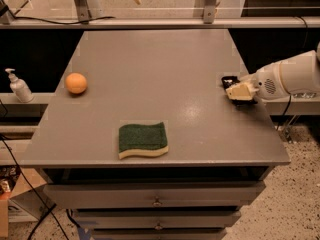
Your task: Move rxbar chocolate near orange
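Observation:
The orange (76, 83) sits on the grey table (160, 69) near its left edge. My gripper (240, 91), cream-coloured on a white arm (290, 79), hovers low over the table's right edge. A small black piece (229, 80) shows just behind the gripper's tip. It may be the rxbar chocolate, mostly hidden by the gripper. The gripper is far to the right of the orange, the whole table width away.
A green-and-yellow sponge (142, 139) lies near the table's front edge, left of centre. A white pump bottle (19, 86) stands on a ledge left of the table. Drawers (157, 199) sit below the tabletop. A metal rail (160, 21) runs behind the table.

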`<state>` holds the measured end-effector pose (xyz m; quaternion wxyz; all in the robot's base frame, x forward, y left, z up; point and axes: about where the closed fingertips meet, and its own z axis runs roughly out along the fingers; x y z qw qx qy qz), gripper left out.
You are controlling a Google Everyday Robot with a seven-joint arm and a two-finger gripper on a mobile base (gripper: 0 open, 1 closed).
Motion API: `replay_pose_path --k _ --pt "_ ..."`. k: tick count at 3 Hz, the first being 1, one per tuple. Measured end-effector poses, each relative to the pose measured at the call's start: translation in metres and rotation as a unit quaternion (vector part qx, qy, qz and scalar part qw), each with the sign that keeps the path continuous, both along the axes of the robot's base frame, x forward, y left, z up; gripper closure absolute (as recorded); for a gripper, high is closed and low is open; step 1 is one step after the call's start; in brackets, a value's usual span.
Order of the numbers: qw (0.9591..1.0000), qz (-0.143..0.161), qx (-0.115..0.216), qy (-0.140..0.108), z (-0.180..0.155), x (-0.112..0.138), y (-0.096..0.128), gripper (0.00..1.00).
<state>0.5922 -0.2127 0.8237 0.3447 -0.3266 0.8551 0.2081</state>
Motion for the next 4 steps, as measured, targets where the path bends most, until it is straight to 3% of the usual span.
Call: replay_pose_path --k 1,4 --pt "1.0 0.0 0.0 0.0 0.0009 0.0 0.0 1.0" --pt "1.0 0.0 0.0 0.0 0.0016 0.0 0.0001 1.0"
